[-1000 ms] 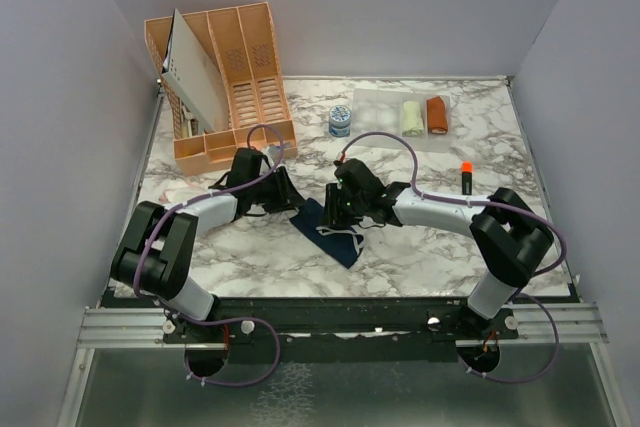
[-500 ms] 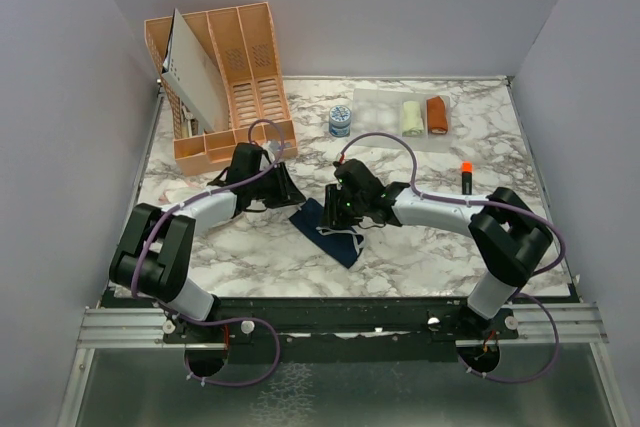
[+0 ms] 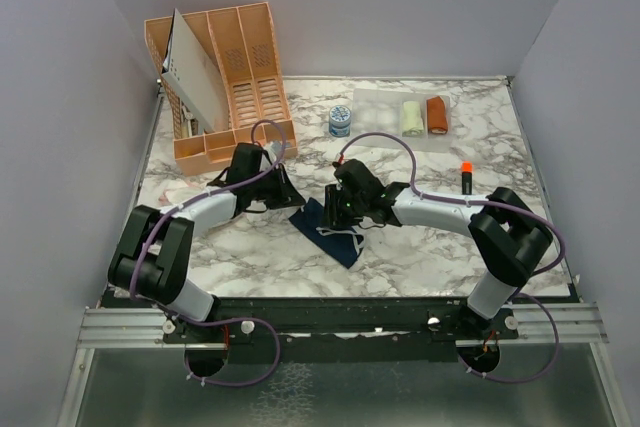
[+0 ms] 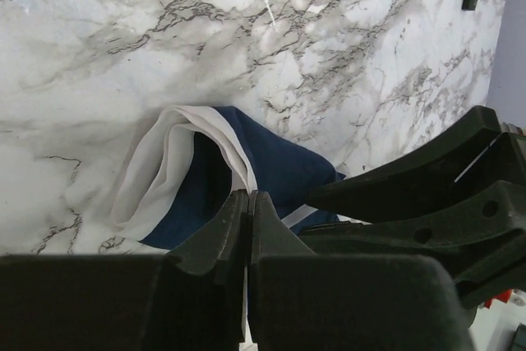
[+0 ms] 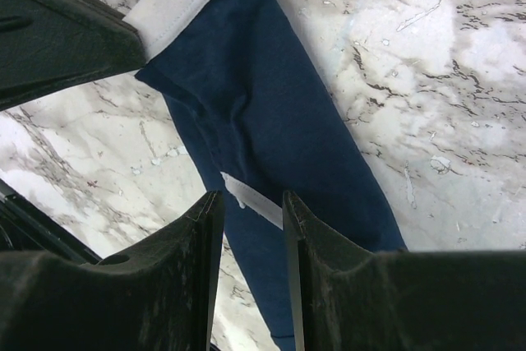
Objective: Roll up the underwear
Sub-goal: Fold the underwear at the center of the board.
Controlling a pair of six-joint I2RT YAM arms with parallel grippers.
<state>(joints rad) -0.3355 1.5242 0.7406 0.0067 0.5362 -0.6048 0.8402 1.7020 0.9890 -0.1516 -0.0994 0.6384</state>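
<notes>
So the navy briefs (image 3: 332,232) are lying flat-ish on the marble table (image 3: 250,252), out in front of the orange desk organizer (image 3: 240,57) and a bit to its right, on the side toward the arm bases. Both arms are crowded in over them.

The left gripper (image 4: 247,196) is at the corner of the briefs nearest the organizer. Its fingers are pressed tight together, and from its wrist cam the white waistband (image 4: 177,154) runs straight into the fingertips, so it looks like it's pinching that edge. The band arches up off the table there in a little loop, with the navy fabric folded underneath.

The right gripper (image 5: 251,203) sits over the briefs on the side farther from the organizer. Its fingers are spread with a narrow gap, and the navy cloth shows through that gap below them, including a small white tag (image 5: 265,208). I can't tell if the fingertips actually touch the fabric. The two grippers are just beside each other.
</notes>
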